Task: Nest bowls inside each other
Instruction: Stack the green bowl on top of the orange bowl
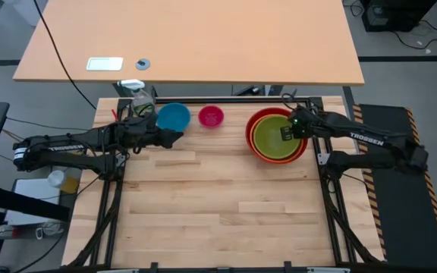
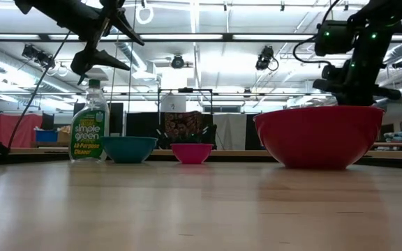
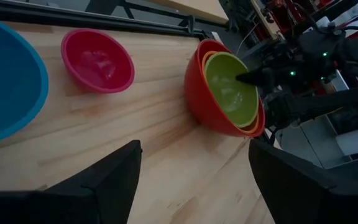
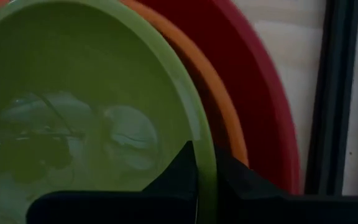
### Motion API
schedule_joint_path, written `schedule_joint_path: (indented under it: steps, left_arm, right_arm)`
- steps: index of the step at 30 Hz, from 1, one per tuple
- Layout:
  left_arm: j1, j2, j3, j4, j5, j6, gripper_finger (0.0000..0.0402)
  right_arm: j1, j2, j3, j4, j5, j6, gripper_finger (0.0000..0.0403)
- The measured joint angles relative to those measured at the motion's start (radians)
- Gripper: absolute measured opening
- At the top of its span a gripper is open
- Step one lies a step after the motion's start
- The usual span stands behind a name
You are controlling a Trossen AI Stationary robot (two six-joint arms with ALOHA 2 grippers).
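The red bowl [image 1: 252, 139] stands at the far right of the table with the orange bowl [image 4: 225, 112] in it and the lime green bowl [image 1: 271, 136] inside that. My right gripper [image 1: 290, 131] is shut on the green bowl's rim. The blue bowl [image 1: 174, 117] and the pink bowl [image 1: 211, 116] stand on their bases near the far edge. My left gripper [image 3: 194, 186] hangs open above the table, just on the near side of the blue bowl, with nothing between its fingers. My right gripper pinches the green bowl's rim [image 4: 207, 163] on the side toward the table's right edge. One finger [image 4: 178, 177] is inside the bowl and the other [image 4: 241, 182] is outside it, over the orange bowl. The fingers slant down from above. The green bowl sits level inside the orange one.
A spray bottle [image 2: 89, 129] stands at the far left corner, beside the blue bowl. The near half of the wooden table [image 1: 218, 220] is bare boards. A black rail [image 4: 334, 93] runs along the table's edge close to the red bowl.
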Motion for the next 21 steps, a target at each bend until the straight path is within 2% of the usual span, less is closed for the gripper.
schedule_joint_path:
  steps: [5, 9, 17, 21]
  left_arm:
    - [0.0, 0.0, 0.0, 0.0, 0.001, 0.0, 0.03]
    - [0.0, 0.0, 0.0, 0.0, 0.002, 0.0, 0.03]
    - [-0.003, 0.0, 0.0, 0.0, 0.002, 0.001, 0.03]
    - [-0.003, 0.0, 0.0, 0.0, 0.002, 0.001, 0.03]
  right_arm:
    - [0.001, 0.032, 0.0, 0.0, -0.012, -0.004, 0.0035]
    - [0.001, 0.039, 0.0, 0.0, -0.014, -0.005, 0.0061]
    - [-0.014, 0.036, 0.01, -0.005, -0.086, -0.016, 0.0178]
    - [-0.018, 0.036, 0.049, -0.04, -0.087, -0.018, 0.0234]
